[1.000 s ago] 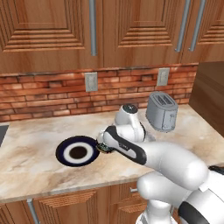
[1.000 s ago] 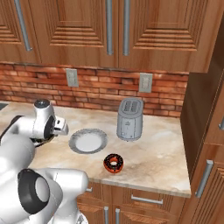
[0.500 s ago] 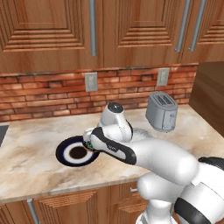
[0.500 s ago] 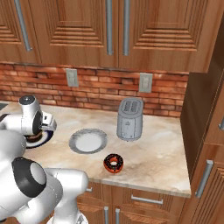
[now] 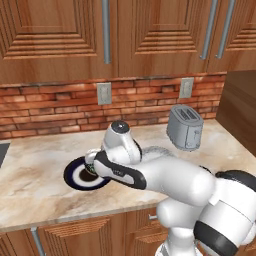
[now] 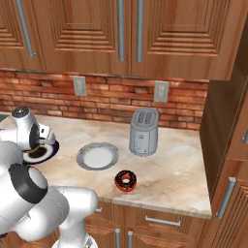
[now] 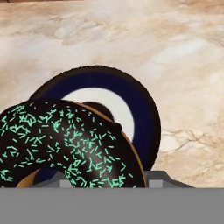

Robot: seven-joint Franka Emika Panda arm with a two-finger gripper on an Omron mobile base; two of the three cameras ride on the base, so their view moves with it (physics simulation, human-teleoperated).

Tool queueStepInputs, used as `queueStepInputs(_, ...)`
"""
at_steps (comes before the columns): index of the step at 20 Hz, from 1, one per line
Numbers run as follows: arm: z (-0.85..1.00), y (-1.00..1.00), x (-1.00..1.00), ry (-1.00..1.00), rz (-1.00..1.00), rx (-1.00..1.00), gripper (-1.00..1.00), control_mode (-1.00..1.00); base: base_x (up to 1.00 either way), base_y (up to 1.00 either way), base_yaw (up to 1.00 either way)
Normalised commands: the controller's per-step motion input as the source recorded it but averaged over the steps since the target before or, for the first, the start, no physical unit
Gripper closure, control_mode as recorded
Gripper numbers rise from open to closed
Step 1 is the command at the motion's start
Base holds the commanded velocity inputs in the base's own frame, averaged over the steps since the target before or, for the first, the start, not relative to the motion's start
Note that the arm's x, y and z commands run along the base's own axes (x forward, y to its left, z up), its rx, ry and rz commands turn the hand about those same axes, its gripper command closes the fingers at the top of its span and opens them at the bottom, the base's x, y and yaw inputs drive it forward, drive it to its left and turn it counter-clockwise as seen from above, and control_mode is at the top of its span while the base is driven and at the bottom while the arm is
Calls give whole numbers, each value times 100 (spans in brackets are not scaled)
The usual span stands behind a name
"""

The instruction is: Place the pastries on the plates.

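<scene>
The dark chocolate donut (image 7: 65, 144) with green-teal sprinkles sits close up in the hand view, hiding the fingertips that hold it. It hangs over the near side of the dark navy plate (image 7: 146, 109), which has a white ring and a dark centre. My gripper (image 5: 91, 164) is shut on this donut above the navy plate (image 5: 75, 179) at the counter's left. The pale grey ribbed plate (image 6: 98, 156) lies bare in the middle of the counter. In front of it, near the counter's front edge, rests the red-orange iced donut (image 6: 125, 180).
A grey toaster (image 6: 144, 131) stands behind the pale plate, toward the brick wall. My white arm (image 5: 165, 175) stretches across the counter in the left base view. Wooden cabinets hang overhead, and a tall wooden panel (image 6: 220, 126) closes the counter's right end.
The arm has swung left along the counter, carrying the sprinkled donut from beside the navy plate's right edge to above the plate. The red-iced donut and both plates stay put.
</scene>
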Motion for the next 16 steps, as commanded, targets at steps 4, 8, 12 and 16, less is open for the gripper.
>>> queueStepInputs(4,-34,26,0,3,0,0,100,-100,0,0,0)
queueStepInputs(8,-25,6,1,2,0,0,100,-100,0,0,0)
queueStepInputs(12,-7,0,9,0,0,0,100,-100,0,0,0)
queueStepInputs(16,-23,0,13,13,-3,0,100,-100,0,0,0)
